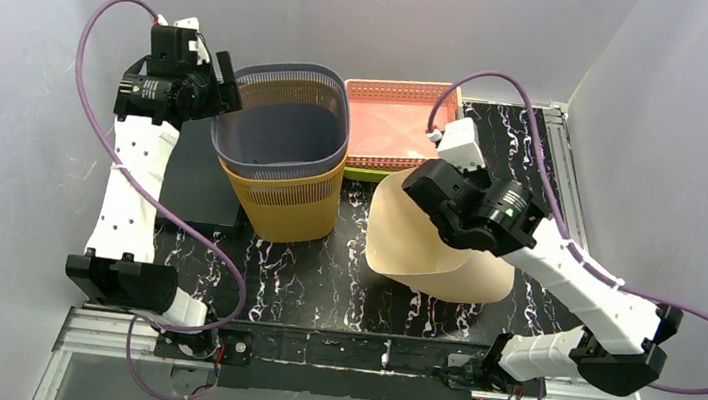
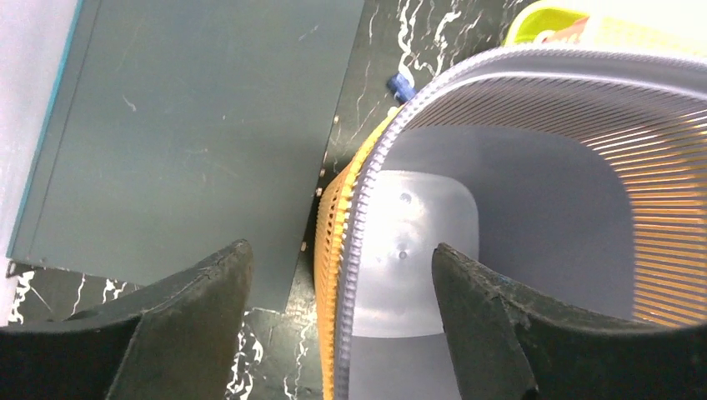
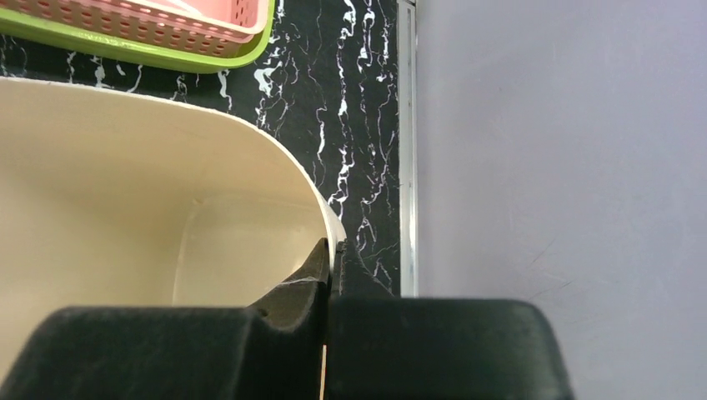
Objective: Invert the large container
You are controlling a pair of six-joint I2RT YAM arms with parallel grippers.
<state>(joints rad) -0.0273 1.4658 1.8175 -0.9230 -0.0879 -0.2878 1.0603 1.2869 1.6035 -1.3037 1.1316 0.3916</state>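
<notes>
A large cream container is tilted on the black marble table right of centre. My right gripper is shut on its rim; in the right wrist view the fingers pinch the thin wall, one finger inside the cream container and one outside. A grey-purple slatted basket stands upright, nested in an orange basket. My left gripper is open and straddles their left rim without touching it; it also shows in the left wrist view, with the orange basket and the grey basket.
A pink basket sits in a green tray at the back, just behind the cream container; both also show in the right wrist view. A dark grey slab lies left of the baskets. The right wall and table rail are close.
</notes>
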